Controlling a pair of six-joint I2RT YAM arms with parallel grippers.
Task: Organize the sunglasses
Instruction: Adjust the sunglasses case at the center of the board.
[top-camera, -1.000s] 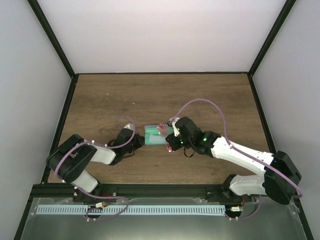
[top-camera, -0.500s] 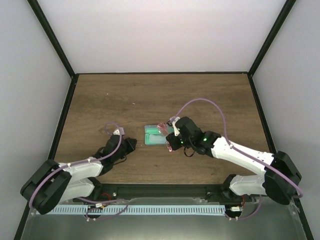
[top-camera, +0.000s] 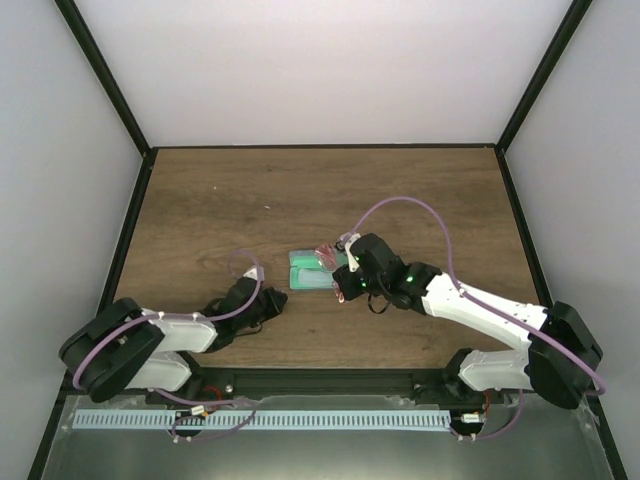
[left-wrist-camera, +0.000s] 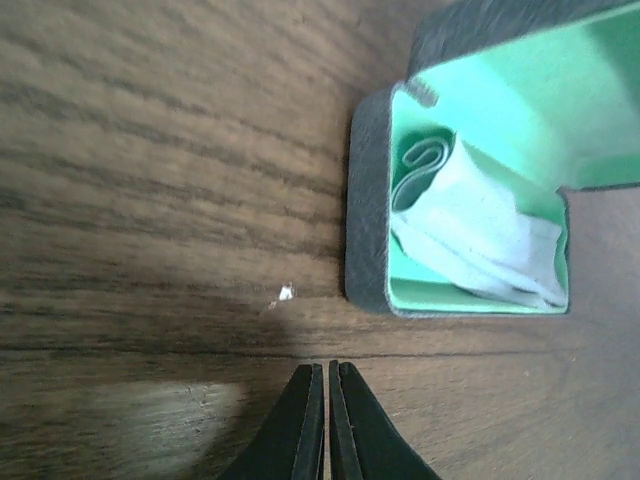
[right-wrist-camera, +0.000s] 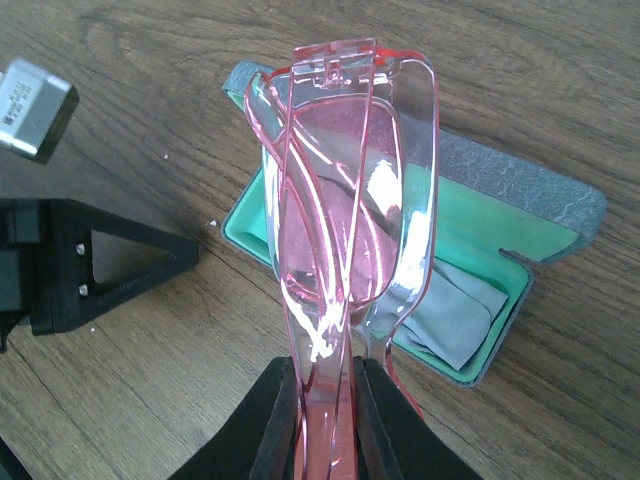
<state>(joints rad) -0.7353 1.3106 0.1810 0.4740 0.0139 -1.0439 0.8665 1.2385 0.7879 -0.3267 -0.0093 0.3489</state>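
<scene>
My right gripper (right-wrist-camera: 328, 375) is shut on the folded sunglasses (right-wrist-camera: 340, 190), red translucent lenses with pale arms, held just above the open case (right-wrist-camera: 470, 240). The case is grey outside and green inside, with a light blue cloth (right-wrist-camera: 465, 310) lying in it. From above, the sunglasses (top-camera: 325, 257) sit at the case's (top-camera: 303, 272) right end, with my right gripper (top-camera: 345, 272) beside it. My left gripper (left-wrist-camera: 327, 372) is shut and empty, low over the wood just short of the case (left-wrist-camera: 368, 200); from above it (top-camera: 268, 306) lies to the case's front left.
The wooden table (top-camera: 230, 200) is walled by white panels with black frame rails. My left arm's dark gripper body (right-wrist-camera: 90, 265) lies low left of the case. A small white speck (left-wrist-camera: 285, 292) lies on the wood near the case's corner.
My left arm pulled back from the case's left end towards the near left, then edged slightly right. My right gripper with the sunglasses has stayed over the case.
</scene>
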